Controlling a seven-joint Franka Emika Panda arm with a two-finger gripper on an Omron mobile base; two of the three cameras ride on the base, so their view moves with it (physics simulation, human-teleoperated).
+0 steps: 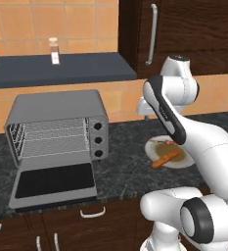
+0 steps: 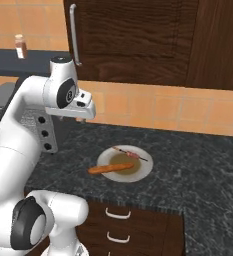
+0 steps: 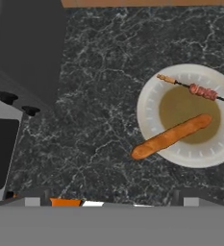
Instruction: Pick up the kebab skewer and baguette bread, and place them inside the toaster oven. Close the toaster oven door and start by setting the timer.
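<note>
this is looking like a home kitchen: a dark marble counter (image 1: 120, 166) is running under an orange tiled wall (image 2: 188, 112), dark wood cabinets (image 2: 138, 40) are hanging above, drawers (image 2: 133, 225) are sitting below, and a toaster oven (image 1: 57, 130) is standing on the left.

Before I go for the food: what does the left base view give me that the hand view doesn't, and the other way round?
Left base view alone: the oven's wire racks, its door lying open, and the shelf with a bottle. Hand view alone: a straight-down look at the plate, the baguette's end overhanging the rim. Both: plate, baguette, skewer, oven knobs.
</note>
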